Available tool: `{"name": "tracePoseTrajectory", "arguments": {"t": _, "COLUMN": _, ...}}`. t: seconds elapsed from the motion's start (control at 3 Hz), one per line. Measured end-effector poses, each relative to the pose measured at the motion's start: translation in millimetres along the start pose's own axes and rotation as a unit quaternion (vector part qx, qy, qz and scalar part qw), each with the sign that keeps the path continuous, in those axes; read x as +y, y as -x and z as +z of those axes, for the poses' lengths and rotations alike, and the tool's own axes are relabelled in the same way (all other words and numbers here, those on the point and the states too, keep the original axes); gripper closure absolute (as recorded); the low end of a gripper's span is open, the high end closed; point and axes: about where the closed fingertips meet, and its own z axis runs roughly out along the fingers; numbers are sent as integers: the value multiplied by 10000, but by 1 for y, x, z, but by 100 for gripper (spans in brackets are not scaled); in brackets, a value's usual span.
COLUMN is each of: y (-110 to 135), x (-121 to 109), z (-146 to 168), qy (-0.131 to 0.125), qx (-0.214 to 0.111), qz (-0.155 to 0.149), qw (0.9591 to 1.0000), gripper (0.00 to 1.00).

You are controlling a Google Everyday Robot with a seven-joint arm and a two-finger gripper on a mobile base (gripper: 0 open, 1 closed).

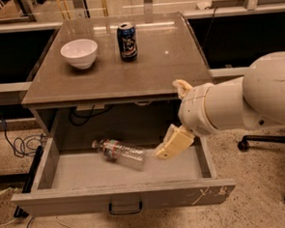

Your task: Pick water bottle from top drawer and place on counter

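The water bottle (119, 152) lies on its side in the open top drawer (123, 197), cap toward the back left, red-blue label near the cap end. My gripper (168, 120) hangs over the drawer's right part, just right of the bottle's base and not touching it. Its beige fingers (173, 143) are spread apart and hold nothing. The white arm (238, 103) comes in from the right. The counter (154, 62) is the glossy grey-brown top of the cabinet, above the drawer.
A white bowl (79, 53) stands on the back left of the counter and a dark blue drink can at the back centre. Cables (21, 145) lie on the floor at the left. An office chair base (281, 170) stands at the right.
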Motion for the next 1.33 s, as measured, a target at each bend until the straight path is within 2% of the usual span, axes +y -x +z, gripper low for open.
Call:
{"name": "tracePoseTrajectory", "arguments": {"t": 0.67, "y": -20, "x": 33, "z": 61, "qy": 283, "qx": 129, "qz": 347, "qw": 9989, "gripper": 0}}
{"name": "tracePoseTrajectory", "arguments": {"t": 1.0, "y": -30, "x": 41, "z": 91, "qy": 324, "qx": 215, "qz": 551, "qw": 9977, "gripper": 0}}
{"name": "tracePoseTrajectory", "arguments": {"t": 1.33, "y": -41, "x": 43, "z": 144, "qy": 319, "qx": 207, "qz": 1030, "qw": 9940, "gripper": 0}}
